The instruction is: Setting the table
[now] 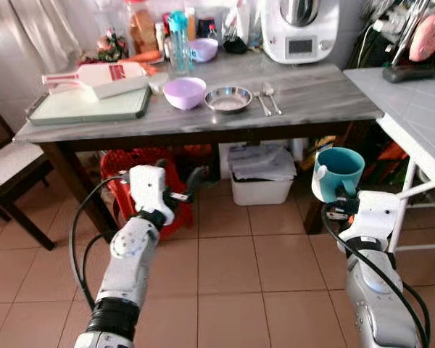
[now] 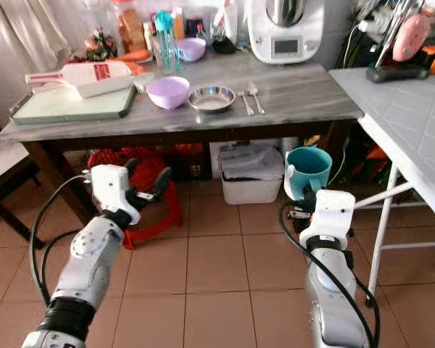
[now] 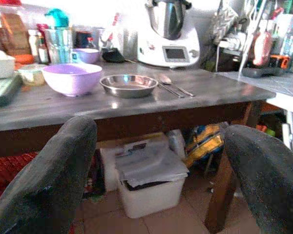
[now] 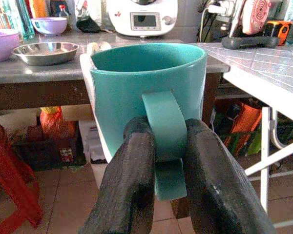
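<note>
Between the two black fingers [image 4: 132, 195] of the right gripper [image 4: 168, 161] sits the flat handle of a teal mug [image 4: 149, 97], pinched from both sides. The mug is upright, glossy teal outside and in, with what looks like a white patch down one side, though that part is poorly seen. It hangs in the air over the tiled floor [image 1: 225, 275], short of the grey wooden table [image 1: 312, 98] and higher than its top. The left gripper [image 1: 180, 194] is held out in front of the table with its fingers spread apart and nothing between them. On the table stand a lilac bowl [image 1: 184, 92], a steel dish [image 1: 228, 98] and cutlery [image 1: 267, 98] just beside it.
</note>
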Motion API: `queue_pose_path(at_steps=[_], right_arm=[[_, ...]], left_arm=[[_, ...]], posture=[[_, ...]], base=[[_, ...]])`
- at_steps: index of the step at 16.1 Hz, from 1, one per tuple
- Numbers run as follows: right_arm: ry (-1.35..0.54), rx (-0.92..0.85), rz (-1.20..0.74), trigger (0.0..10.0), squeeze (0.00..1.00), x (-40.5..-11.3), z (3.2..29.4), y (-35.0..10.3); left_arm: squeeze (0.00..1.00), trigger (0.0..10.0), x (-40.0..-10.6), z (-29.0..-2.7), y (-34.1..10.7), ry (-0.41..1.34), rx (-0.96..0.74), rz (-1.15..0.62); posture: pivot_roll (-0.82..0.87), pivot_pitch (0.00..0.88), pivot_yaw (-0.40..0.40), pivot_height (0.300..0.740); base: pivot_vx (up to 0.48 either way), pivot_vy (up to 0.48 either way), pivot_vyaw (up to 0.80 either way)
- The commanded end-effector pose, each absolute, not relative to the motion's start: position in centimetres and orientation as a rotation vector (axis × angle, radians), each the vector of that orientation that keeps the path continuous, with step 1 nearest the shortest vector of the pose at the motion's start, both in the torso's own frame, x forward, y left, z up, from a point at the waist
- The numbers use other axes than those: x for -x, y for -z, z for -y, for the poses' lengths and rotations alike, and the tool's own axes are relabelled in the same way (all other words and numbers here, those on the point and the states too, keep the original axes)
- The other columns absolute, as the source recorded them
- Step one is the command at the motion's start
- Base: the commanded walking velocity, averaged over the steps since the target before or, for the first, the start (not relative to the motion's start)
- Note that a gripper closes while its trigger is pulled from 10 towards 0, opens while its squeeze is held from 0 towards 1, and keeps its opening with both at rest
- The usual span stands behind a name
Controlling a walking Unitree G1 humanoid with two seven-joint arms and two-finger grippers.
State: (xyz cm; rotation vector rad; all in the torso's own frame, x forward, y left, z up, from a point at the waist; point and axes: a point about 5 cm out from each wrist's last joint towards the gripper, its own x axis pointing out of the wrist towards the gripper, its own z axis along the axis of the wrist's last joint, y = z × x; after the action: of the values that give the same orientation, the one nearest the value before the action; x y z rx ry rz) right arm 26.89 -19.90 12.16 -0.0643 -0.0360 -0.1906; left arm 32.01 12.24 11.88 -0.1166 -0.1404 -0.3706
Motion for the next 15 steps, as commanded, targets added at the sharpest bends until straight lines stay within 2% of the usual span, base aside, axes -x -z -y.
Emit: queue_pose_path(at_steps=[1, 4, 6, 15], right_arm=[[0.192, 0.068, 0.078, 10.0, 0.0, -26.99, 19.76, -13.03], [0.191, 0.064, 0.078, 10.0, 0.0, -26.98, 19.67, -13.0], [0.189, 0.064, 0.078, 10.0, 0.0, -26.98, 19.62, -12.99], [0.203, 0.045, 0.073, 10.0, 0.0, -27.0, 19.69, -12.91]], left_arm=[[0.0, 10.0, -32.04, -12.63, -12.1, 0.367, 0.113, 0.144], [0.0, 10.0, -32.01, -12.65, -12.05, 0.374, 0.117, 0.141], [0.0, 10.0, -31.95, -12.56, -11.96, 0.382, 0.118, 0.137], [0.0, 10.0, -31.77, -12.15, -11.92, 0.413, 0.135, 0.132]], posture=[[-0.06, 0.008, 0.064, 0.74], [-0.06, 0.007, 0.064, 0.74], [-0.06, 0.008, 0.064, 0.74], [-0.06, 0.009, 0.066, 0.74]], base=[[0.0, 0.0, 0.53], [0.0, 0.0, 0.45], [0.244, 0.0, 0.42], [0.272, 0.0, 0.0]])
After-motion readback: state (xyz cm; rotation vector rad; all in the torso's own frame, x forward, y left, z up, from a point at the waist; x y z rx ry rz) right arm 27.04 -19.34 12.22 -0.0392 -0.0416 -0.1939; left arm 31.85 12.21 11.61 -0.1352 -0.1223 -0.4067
